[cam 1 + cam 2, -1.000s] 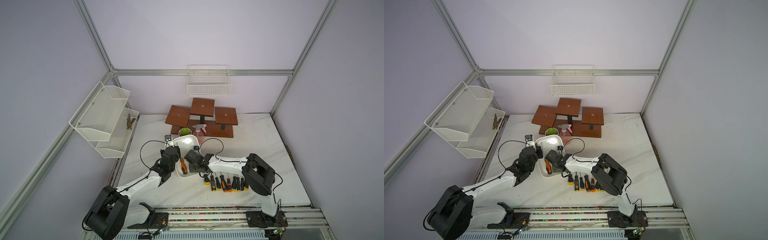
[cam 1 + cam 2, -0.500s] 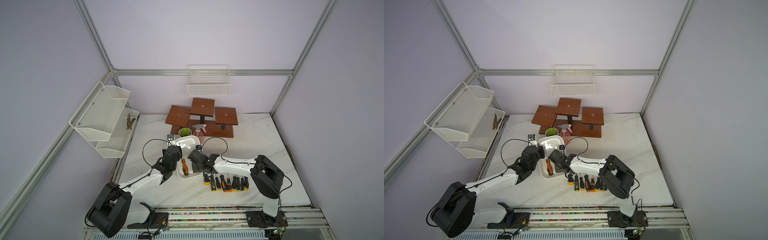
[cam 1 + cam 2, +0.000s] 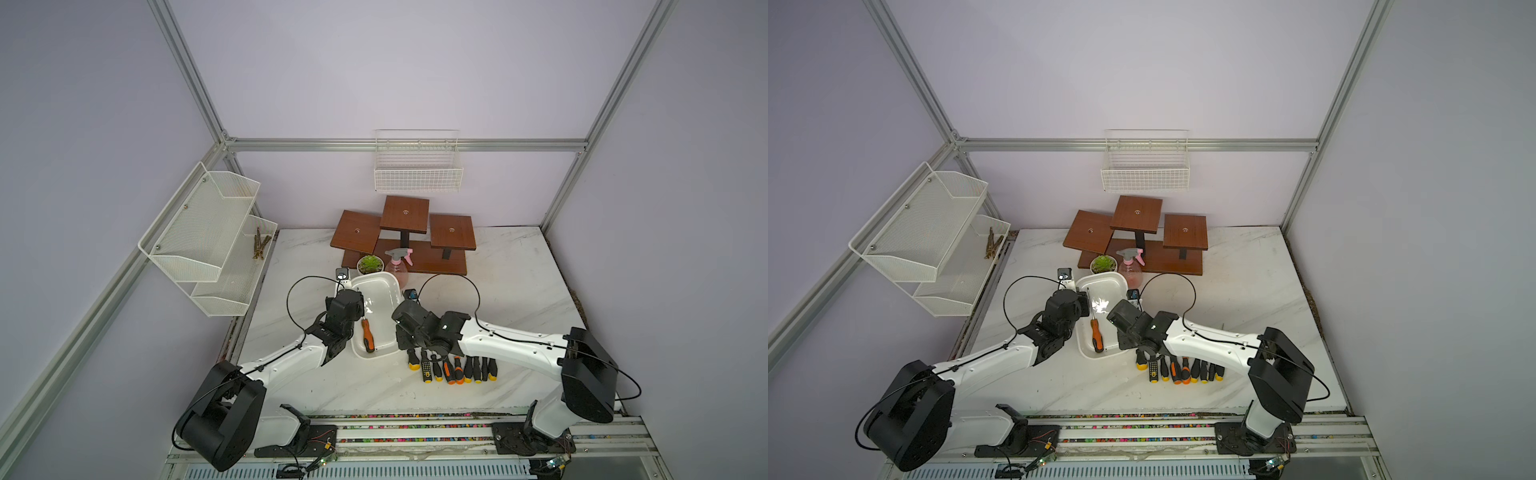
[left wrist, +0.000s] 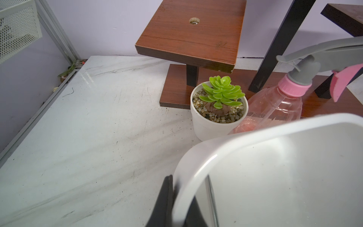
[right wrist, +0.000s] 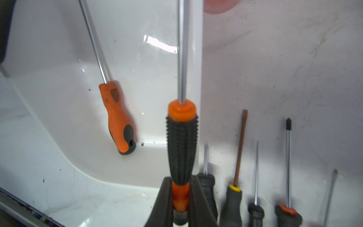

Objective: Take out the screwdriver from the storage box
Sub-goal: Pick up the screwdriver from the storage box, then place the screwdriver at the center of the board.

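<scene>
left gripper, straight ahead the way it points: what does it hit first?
The left gripper is shut on the box rim, so the box would move with it. Next in line is the white plant pot, likely before the spray bottle; depth is unclear.

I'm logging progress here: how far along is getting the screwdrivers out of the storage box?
Done: a row of screwdrivers lies on the table beside the storage box. In hand: the right tool is shut on a black-ribbed screwdriver by the box's edge, not yet set down; the left tool clamps the box's rim. Left: the orange-handled screwdriver lies inside the box.
</scene>
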`<state>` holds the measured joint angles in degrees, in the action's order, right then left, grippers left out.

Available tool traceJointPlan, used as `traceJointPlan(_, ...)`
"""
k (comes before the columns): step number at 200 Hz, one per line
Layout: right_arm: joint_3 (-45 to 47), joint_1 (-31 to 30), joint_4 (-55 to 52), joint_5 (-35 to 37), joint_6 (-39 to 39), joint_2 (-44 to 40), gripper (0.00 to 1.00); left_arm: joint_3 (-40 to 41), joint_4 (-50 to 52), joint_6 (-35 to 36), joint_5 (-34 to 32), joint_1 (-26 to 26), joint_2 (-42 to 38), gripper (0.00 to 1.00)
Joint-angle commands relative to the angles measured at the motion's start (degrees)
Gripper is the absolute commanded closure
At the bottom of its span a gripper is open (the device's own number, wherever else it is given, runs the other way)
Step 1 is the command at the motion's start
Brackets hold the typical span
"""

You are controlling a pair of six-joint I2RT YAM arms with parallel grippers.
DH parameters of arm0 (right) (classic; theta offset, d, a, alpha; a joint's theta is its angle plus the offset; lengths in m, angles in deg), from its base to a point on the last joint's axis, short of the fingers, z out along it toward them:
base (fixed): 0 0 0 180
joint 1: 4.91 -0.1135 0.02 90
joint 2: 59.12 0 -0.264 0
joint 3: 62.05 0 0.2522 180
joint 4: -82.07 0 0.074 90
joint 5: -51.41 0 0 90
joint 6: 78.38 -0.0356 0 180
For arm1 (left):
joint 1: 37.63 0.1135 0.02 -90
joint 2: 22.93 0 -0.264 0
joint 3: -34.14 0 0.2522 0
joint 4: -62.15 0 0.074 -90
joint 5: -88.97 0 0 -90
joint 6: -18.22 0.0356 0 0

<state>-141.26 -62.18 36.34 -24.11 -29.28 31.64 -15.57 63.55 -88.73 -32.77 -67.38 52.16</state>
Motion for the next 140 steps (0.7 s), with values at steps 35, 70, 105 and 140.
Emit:
traceJointPlan(35,4.17,0.49,-14.55,4.85,-2.96,-11.84,1.00,-2.19,0.74,0.81,-1.18,0.01,0.70,1.00)
traceJointPlan(70,8.50,2.29,-19.76,3.34,-6.74,-15.81,1.00,-1.41,-0.04,0.87,-0.92,0.03,0.01,1.00)
traceJointPlan(105,11.56,4.07,-26.09,5.82,-9.19,-19.28,1.00,-0.88,-0.66,1.04,-0.54,0.04,-0.38,1.00)
traceJointPlan(140,15.38,7.69,-30.00,8.11,-9.94,-23.32,1.00,-0.38,-1.30,1.11,-0.29,0.20,-0.65,1.00)
